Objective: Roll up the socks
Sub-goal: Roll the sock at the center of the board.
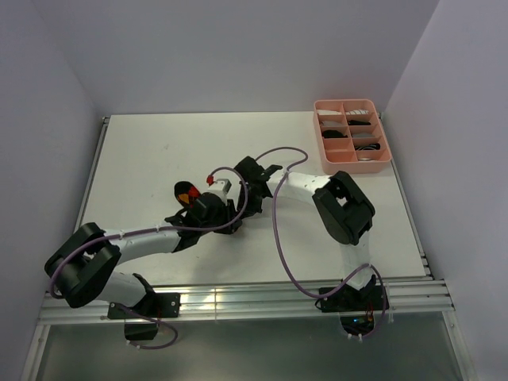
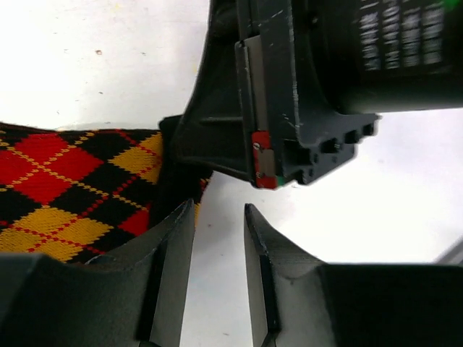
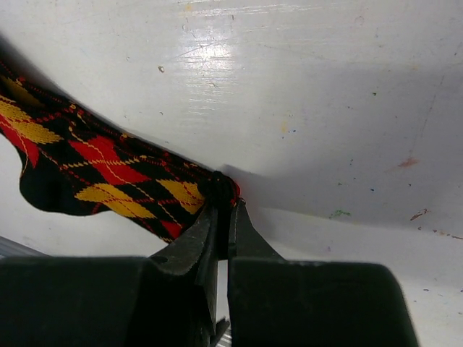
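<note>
Tension tip for sock rolling

Best results are being had when the soft black sock with red-orange-yellow argyle diamonds [image 3: 108, 166], lying on the white table [image 1: 159, 151], is being kept taut, imo. Its end is being pinched tight by the right gripper [image 3: 224, 206]. The left gripper [image 2: 219, 217] is being held narrowly apart and empty, with the sock just beside one finger.

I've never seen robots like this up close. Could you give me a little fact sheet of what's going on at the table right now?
Setting: white table, two robot arms meeting near its middle
Sock in play: argyle sock, black with red and yellow diamonds
Right gripper: shut, pinching a bunched end of the sock
Left gripper: open, nothing between its fingers, sock just beside it
Pink tray: far right corner, compartments hold dark and white items, too small to identify
</note>
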You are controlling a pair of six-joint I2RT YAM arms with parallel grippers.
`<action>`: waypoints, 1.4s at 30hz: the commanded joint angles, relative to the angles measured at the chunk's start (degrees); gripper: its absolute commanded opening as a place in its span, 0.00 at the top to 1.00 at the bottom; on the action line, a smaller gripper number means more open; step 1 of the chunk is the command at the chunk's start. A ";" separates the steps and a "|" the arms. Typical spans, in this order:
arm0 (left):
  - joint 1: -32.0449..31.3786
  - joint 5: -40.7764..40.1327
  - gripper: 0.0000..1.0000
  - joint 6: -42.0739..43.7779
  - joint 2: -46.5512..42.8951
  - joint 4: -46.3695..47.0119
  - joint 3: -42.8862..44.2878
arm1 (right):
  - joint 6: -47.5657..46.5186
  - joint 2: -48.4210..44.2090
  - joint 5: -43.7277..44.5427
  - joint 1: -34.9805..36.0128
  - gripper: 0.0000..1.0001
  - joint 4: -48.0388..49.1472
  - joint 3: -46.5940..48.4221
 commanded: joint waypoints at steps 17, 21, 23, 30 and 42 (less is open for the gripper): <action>-3.04 -11.87 0.75 -4.11 4.23 -7.05 0.20 | -0.98 -2.21 -4.18 0.04 0.97 7.79 -7.66; -3.04 -11.34 0.80 -5.61 4.58 -7.66 -1.20 | 1.22 -5.90 -5.33 -0.05 0.92 18.15 -13.80; -3.04 -11.42 0.82 -6.23 3.88 -8.19 -1.82 | 2.27 -7.66 -4.72 -0.05 0.93 20.89 -15.66; -3.92 -11.77 0.67 -0.53 -2.88 -5.73 -2.96 | 2.01 -5.74 -4.89 -0.14 1.00 18.80 -14.35; -5.68 -16.08 0.58 9.58 -7.02 -6.35 0.11 | 0.87 -3.80 -6.47 -0.05 1.00 17.39 -12.50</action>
